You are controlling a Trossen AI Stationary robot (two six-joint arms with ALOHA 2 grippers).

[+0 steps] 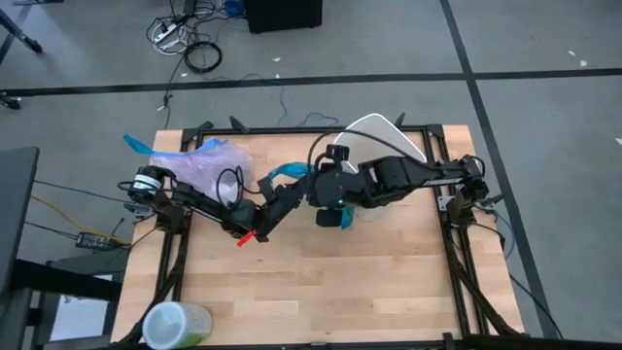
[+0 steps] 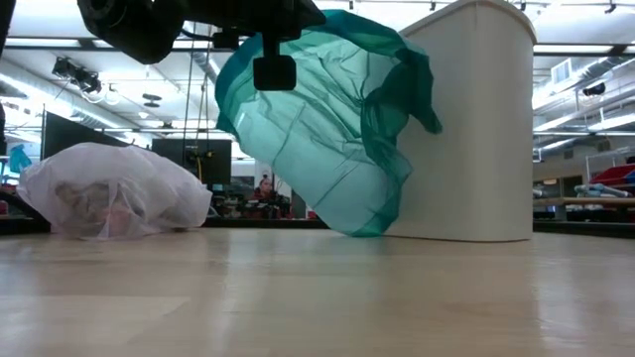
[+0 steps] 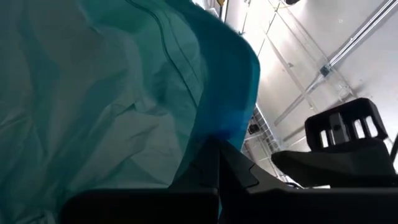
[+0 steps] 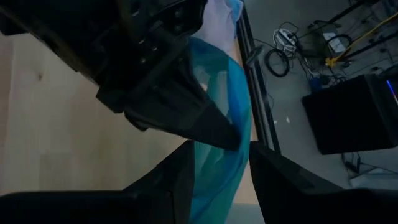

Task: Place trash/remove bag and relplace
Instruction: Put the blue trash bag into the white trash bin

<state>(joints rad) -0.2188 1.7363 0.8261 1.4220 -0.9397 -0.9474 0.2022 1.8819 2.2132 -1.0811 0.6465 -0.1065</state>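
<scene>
Two grippers met on one teal bag [image 2: 327, 139] above mid-table.

My left gripper [image 3: 217, 162] was clamped on a fold of the teal bag, which hung from it toward the tabletop [image 1: 340, 282]. My right gripper [image 4: 217, 168] straddled the same sheet, its fingers [image 4: 273, 180] narrowly parted with plastic running between them. The white bin [image 2: 466, 129] stood just behind my right gripper, touching the teal bag. The pink-lavender bag [image 1: 199, 163], tied and full, lay well behind my left gripper, near my left arm's base.

Full pink bag [image 1: 199, 160] at table's back-left
</scene>
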